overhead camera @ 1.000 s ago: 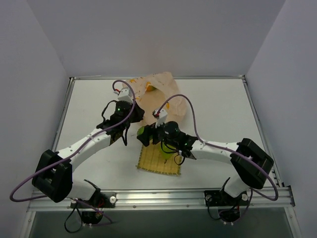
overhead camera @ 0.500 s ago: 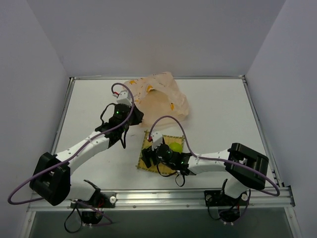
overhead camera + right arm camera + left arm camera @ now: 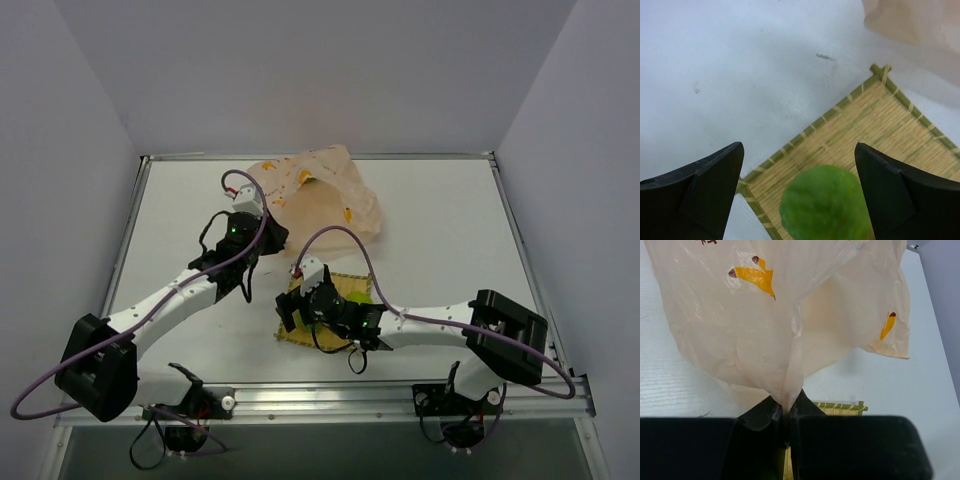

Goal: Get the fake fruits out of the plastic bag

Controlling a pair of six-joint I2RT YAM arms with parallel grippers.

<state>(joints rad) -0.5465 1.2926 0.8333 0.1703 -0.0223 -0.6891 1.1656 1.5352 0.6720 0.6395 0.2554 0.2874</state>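
The plastic bag (image 3: 322, 192) is pale peach with yellow banana prints and lies at the back of the table. My left gripper (image 3: 262, 230) is shut on a gathered fold of the plastic bag (image 3: 790, 315), which rises straight out of the left gripper's (image 3: 786, 407) pinched jaws. One of the fake fruits, a round green lime (image 3: 825, 205), rests on the yellow woven mat (image 3: 880, 120). My right gripper (image 3: 799, 145) is open, one finger on each side of the lime without touching it. From above, the lime (image 3: 355, 296) peeks out beside the right gripper (image 3: 298, 305).
The woven mat (image 3: 345, 283) lies near the front middle of the table, just in front of the bag, and its edge (image 3: 840, 407) shows under the left gripper. A corner of the bag (image 3: 910, 20) hangs beyond the mat's far corner. White table (image 3: 450, 230) lies to the right.
The right arm came down to the mat with the lime, and its jaws have now opened off it. The left gripper kept its pinch on the bag.
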